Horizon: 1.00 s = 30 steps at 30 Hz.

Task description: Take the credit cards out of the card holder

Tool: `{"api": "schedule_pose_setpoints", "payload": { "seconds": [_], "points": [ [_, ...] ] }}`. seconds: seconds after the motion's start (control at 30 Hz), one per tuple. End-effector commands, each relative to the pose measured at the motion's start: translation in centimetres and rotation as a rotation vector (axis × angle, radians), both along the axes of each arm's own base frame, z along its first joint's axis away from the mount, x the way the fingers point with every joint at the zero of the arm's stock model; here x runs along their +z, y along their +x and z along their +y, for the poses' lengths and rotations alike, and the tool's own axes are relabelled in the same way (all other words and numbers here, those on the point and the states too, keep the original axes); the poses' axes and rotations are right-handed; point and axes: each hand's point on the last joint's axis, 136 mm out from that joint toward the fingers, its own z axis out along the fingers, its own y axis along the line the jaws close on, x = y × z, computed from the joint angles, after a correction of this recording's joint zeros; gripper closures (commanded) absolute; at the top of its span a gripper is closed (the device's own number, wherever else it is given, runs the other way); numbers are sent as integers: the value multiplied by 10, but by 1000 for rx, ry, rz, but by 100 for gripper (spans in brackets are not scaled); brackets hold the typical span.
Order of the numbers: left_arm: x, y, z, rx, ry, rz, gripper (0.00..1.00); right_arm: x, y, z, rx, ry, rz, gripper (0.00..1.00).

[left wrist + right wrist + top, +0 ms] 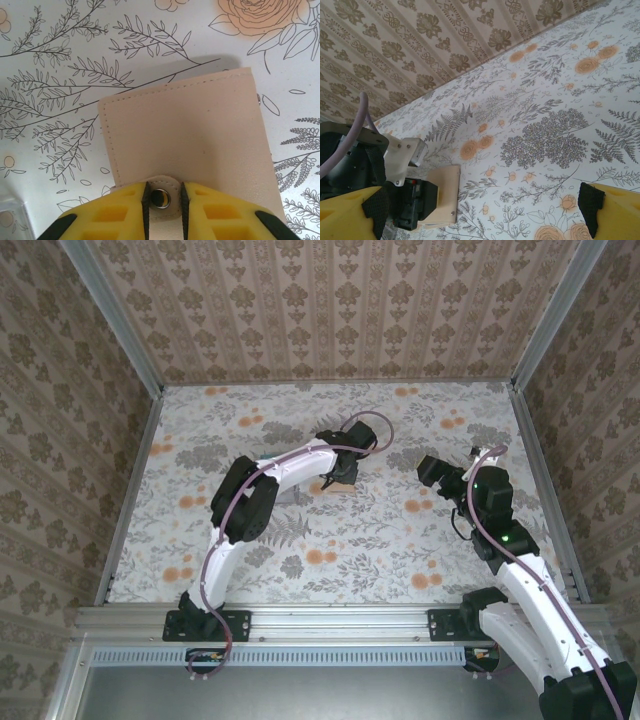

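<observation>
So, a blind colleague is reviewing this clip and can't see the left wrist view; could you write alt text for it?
A closed tan card holder lies flat on the floral-printed table. The left end effector has its yellow fingers closing on the holder's snap tab at the bottom of the picture.

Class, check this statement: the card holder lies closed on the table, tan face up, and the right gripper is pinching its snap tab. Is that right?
No: the left gripper, not the right, is closing on the snap tab of the closed, tan-face-up card holder; the left wrist view shows it. The right gripper stands open, apart.
</observation>
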Motion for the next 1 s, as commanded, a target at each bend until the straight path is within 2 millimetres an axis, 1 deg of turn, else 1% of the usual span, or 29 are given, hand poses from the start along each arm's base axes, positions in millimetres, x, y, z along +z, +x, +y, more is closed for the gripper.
{"api": "schedule_pose_setpoints", "payload": {
  "seconds": [0.0,0.03,0.1,0.13,0.23,0.37,0.47,0.57,0.67,0.77,0.87,0.97],
  "points": [
    [-21,-10,14,-6,74,68,82,-6,-2,0,-9,1,16,0],
    [-19,-9,12,-9,62,67,84,-6,-2,-1,-9,0,17,0],
    [-14,-9,9,-9,40,61,99,-6,-2,1,-3,3,18,0],
    [-11,-9,7,-14,29,58,100,-6,-2,2,3,4,18,0],
    [2,-11,1,-21,-2,40,100,-6,-1,6,26,10,24,0],
    [22,-22,-7,-32,-51,20,100,-12,1,20,94,25,56,0],
    [37,-37,-10,-30,-102,2,100,-18,3,33,152,30,84,0],
    [46,-58,-10,-11,-176,7,100,-26,2,47,202,32,122,1],
    [54,-83,-14,-36,-240,3,100,-37,-7,65,273,29,169,0],
    [59,-105,-10,-54,-269,-15,100,-44,-22,80,334,0,195,0],
    [61,-122,0,-46,-321,-26,100,-53,-35,85,353,-58,226,0],
    [66,-135,7,-64,-373,-34,100,-56,-42,90,367,-102,239,0]
  ]
}}
